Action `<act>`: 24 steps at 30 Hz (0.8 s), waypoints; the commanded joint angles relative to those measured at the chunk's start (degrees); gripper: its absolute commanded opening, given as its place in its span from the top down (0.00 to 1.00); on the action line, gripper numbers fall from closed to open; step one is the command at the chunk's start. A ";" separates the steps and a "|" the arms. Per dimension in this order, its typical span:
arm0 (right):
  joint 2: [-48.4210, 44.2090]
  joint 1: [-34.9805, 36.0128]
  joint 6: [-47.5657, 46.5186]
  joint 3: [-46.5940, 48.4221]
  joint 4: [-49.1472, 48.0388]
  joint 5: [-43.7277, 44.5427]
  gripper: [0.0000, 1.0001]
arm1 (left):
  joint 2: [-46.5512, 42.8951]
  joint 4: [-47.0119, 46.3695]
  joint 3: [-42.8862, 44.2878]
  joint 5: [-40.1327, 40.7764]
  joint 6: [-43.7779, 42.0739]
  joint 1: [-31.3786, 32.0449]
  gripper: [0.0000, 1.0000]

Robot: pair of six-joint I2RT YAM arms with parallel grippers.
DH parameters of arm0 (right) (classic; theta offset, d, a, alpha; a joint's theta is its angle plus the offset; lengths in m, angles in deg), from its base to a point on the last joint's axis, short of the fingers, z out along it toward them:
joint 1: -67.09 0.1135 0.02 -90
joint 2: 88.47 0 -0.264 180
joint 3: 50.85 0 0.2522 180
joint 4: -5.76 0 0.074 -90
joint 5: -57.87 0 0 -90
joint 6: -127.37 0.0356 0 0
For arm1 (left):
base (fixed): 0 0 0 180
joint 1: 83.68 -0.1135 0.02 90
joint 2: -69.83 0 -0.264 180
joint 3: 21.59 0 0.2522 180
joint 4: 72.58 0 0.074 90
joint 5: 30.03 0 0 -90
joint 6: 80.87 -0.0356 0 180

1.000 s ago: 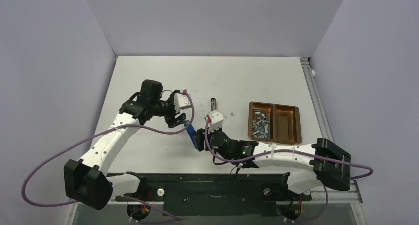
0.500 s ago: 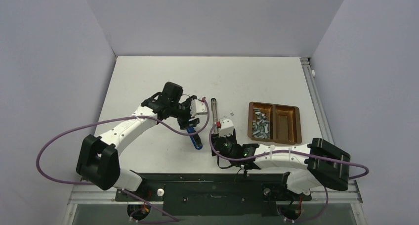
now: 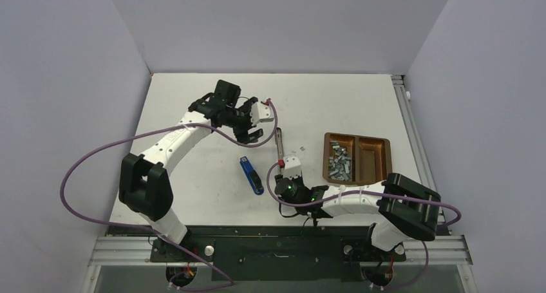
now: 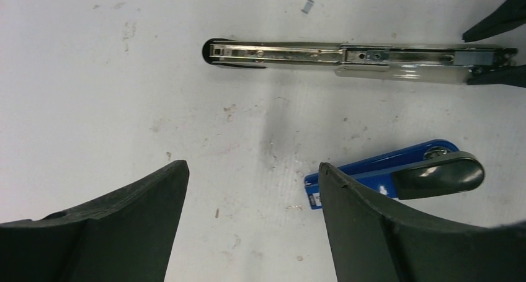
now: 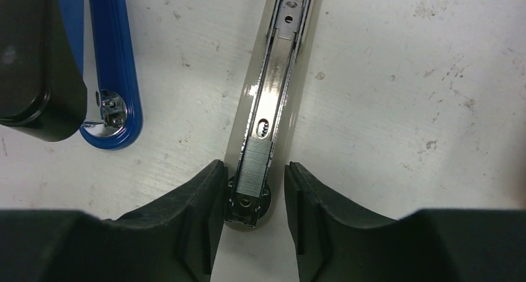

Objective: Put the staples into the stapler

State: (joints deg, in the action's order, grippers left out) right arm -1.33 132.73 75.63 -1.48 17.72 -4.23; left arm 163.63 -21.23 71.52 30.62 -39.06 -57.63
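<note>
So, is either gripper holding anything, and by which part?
Nothing yet: right gripper straddles the end of the long silver metal stapler rail, unclamped; left gripper open, empty.

The table [image 3: 335, 100] is white, flecked with small grey-brown scuffs. The stapler cover [image 3: 252, 175] is bright blue with a glossy black pad. The stapler rail [image 3: 279, 145] is shiny silver on pale grey. The tray [image 3: 389, 161] is reddish brown and the staples [image 3: 339, 163] silver-grey. The left arm [image 3: 174, 141] and right arm [image 3: 351, 203] are white and black, their cables [image 3: 63, 189] purple.
</note>
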 commanded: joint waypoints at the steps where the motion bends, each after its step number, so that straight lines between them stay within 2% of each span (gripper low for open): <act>1: 0.62 -0.44 -2.53 1.43 -4.37 -0.10 0.64 | 3.81 6.14 6.28 1.03 -6.16 -1.54 0.26; 5: 0.65 -0.48 -4.19 1.15 -4.85 -1.02 0.76 | 5.41 6.34 7.00 1.27 -10.24 -1.70 0.26; 10: -1.98 -0.44 -6.29 -0.29 -5.40 -3.43 0.84 | 6.93 5.83 4.91 1.56 -15.63 -1.61 0.26; 24: -6.24 -0.48 -9.10 -2.60 -3.75 -7.78 0.89 | 11.31 -1.31 -1.88 -0.14 -24.81 -0.95 0.25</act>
State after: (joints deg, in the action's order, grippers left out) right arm -4.63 132.36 67.78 -3.53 15.32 -10.61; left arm 173.75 -18.08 69.86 32.77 -59.87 -59.16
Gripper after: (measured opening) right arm 0.221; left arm 0.746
